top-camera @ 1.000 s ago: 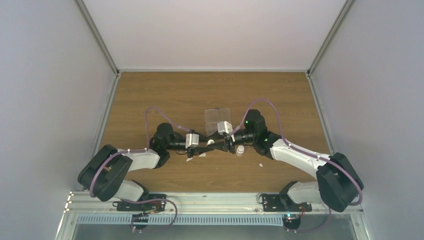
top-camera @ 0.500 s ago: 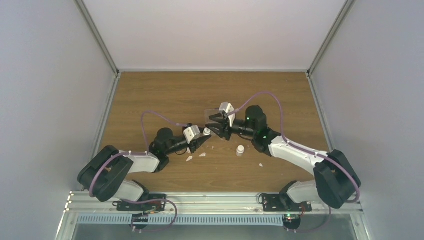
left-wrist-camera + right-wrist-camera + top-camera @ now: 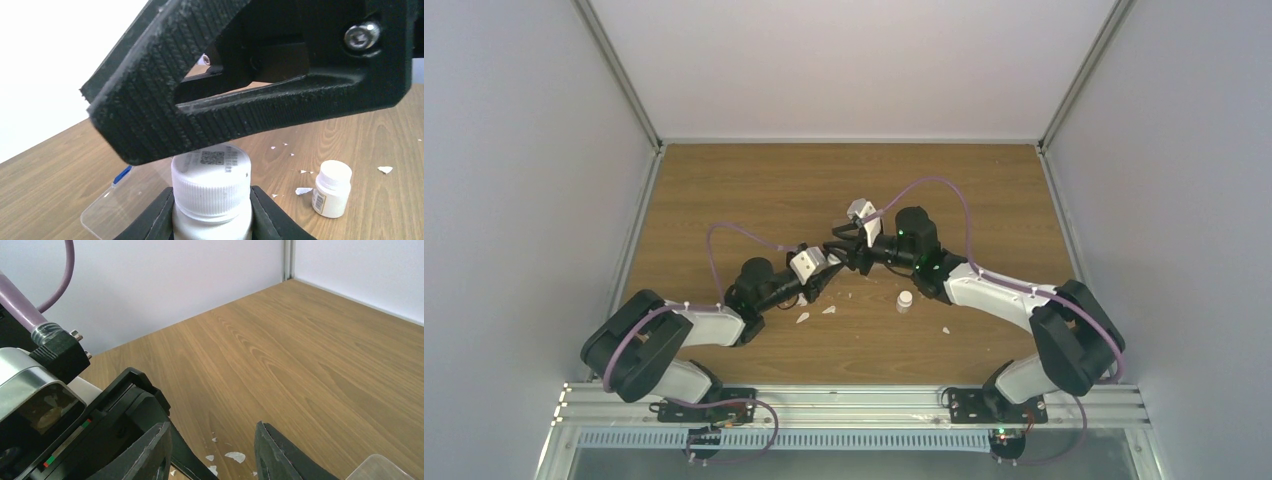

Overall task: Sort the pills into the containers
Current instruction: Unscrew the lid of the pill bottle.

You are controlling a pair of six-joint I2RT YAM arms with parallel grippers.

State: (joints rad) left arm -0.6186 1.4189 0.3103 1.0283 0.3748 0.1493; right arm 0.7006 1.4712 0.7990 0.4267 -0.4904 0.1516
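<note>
My left gripper (image 3: 211,194) is shut on a small white vial (image 3: 211,180) just below its ribbed cap, and the cap is on. One finger (image 3: 225,100) of my right gripper hangs just above that cap. My right gripper (image 3: 212,442) is open with nothing between its fingers. From above, the left gripper (image 3: 827,272) and right gripper (image 3: 842,247) meet tip to tip at mid-table. The clear organiser box (image 3: 112,205) with a blue latch lies flat behind the held vial; a corner of the box (image 3: 385,467) also shows in the right wrist view. No pills are visible.
A second capped white vial (image 3: 905,300) stands on the wood, to the right of the left gripper (image 3: 332,187). White flakes (image 3: 802,317) lie scattered nearby, with more flakes (image 3: 235,456) under the right gripper. Grey walls enclose the table on three sides.
My right gripper has opened wide, drawn off the vial and swung toward the far side. My left gripper has carried the vial up and away from the table's near edge.
</note>
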